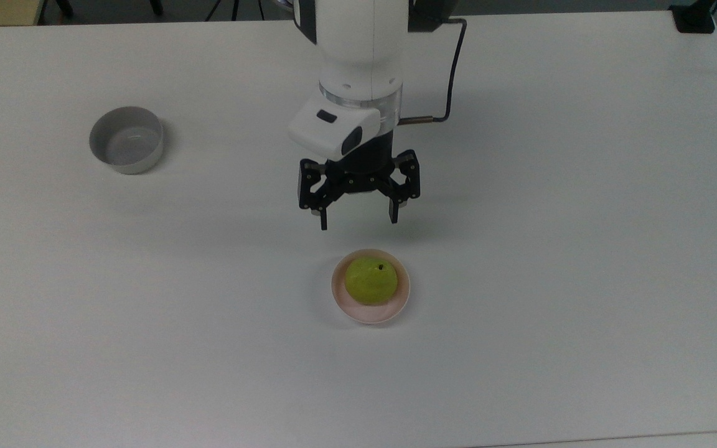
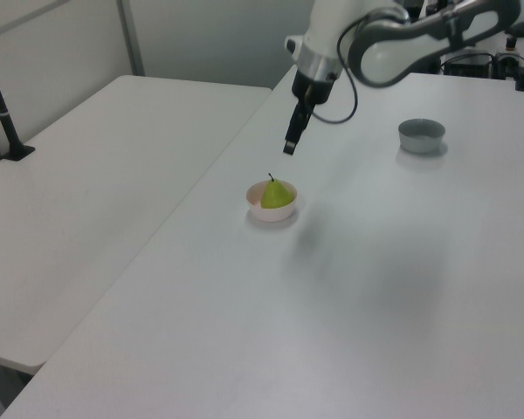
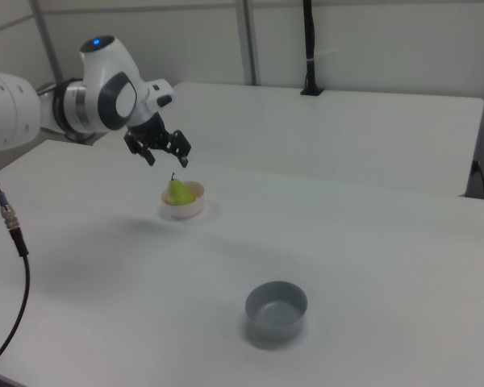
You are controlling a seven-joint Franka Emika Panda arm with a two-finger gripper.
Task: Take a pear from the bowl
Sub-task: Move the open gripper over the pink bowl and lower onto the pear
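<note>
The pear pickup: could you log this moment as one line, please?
gripper: open, above table, short of bowl | pear: in pink bowl, untouched | grey bowl: apart

On the table [image 1: 582, 249] we find the pear [image 1: 370, 280] sitting in the bowl [image 1: 396, 306], near the middle of the top view. The pincer [image 1: 358, 223] hangs above the table just beyond the bowl, toward the top view's upper edge, apart from the pear, its fingers spread. In the left view we see the pincer [image 2: 289, 147] up and to the right of the pear [image 2: 277, 193]. A second bowl [image 1: 126, 148] stands well apart, at the top view's upper left. A neighbouring table [image 2: 87, 166] lies on the left view's left.
</note>
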